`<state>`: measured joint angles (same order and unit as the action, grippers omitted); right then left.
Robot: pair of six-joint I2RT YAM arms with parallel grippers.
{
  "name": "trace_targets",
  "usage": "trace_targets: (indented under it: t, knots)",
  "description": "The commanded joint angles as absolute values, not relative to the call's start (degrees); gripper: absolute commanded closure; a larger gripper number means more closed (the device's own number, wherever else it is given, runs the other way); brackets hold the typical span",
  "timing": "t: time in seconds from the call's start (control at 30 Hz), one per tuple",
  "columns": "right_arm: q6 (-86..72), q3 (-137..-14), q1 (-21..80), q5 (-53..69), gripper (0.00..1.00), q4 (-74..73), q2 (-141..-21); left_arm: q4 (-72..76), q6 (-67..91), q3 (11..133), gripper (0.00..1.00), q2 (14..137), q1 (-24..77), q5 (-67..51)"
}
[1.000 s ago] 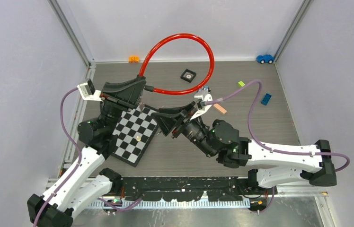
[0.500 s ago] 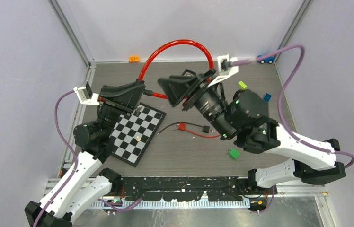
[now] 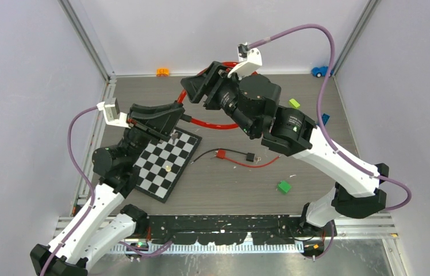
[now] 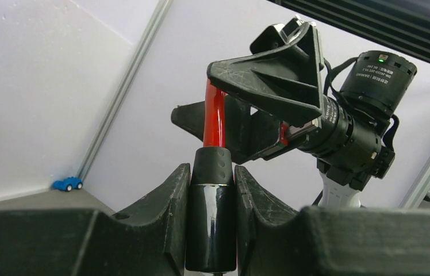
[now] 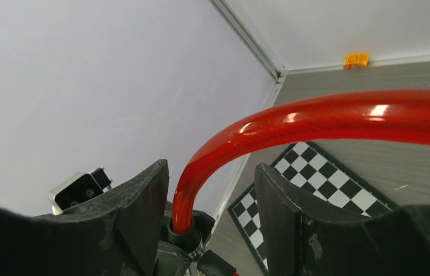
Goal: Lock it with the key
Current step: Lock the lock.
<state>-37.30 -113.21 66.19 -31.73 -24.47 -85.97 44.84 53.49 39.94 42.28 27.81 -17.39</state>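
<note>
A red cable lock (image 3: pixel 215 124) loops up from a glossy black lock body (image 4: pixel 211 218). My left gripper (image 4: pixel 212 172) is shut on that body and holds it above the checkerboard, cable end up. My right gripper (image 5: pixel 210 172) is open and straddles the red cable (image 5: pixel 316 118) just above where it enters the lock, with gaps on both sides. From above, the right gripper (image 3: pixel 188 91) sits just beyond the left gripper (image 3: pixel 175 112), toward the back wall. A small grey piece (image 3: pixel 173 137) shows below the lock body; I cannot tell whether it is the key.
A checkerboard (image 3: pixel 164 164) lies under the left gripper. Red and black wires with connectors (image 3: pixel 233 156) lie mid-table, and a green block (image 3: pixel 283 186) sits nearer the front. A blue brick (image 3: pixel 323 118), a blue toy car (image 3: pixel 319 71) and an orange piece (image 3: pixel 162 72) sit by the walls.
The right arm swung up from over the table's middle to the cable loop by the left gripper, its jaws widening. The left gripper kept its hold on the lock body.
</note>
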Motion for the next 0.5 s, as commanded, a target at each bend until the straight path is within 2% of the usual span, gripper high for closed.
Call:
trace_targets:
  t: [0.0,0.23,0.37,0.47]
  knots:
    - [-43.3,-115.0,64.5,-26.9,0.42,-24.5,-85.6,46.9,52.3,42.8,1.00,41.8,28.0,-18.7]
    - [-43.0,-113.4,64.3,-26.8,0.72,-23.1,-85.9,43.4,49.8,42.7,1.00,41.3,28.0,-19.6]
    - [-42.9,-113.0,64.3,-26.1,0.83,-23.1,-85.9,41.8,48.6,42.9,1.00,41.3,28.0,-19.9]
    - [-42.7,-112.5,64.3,-26.3,0.98,-23.0,-85.9,41.0,47.7,43.3,1.00,41.6,28.0,-20.4]
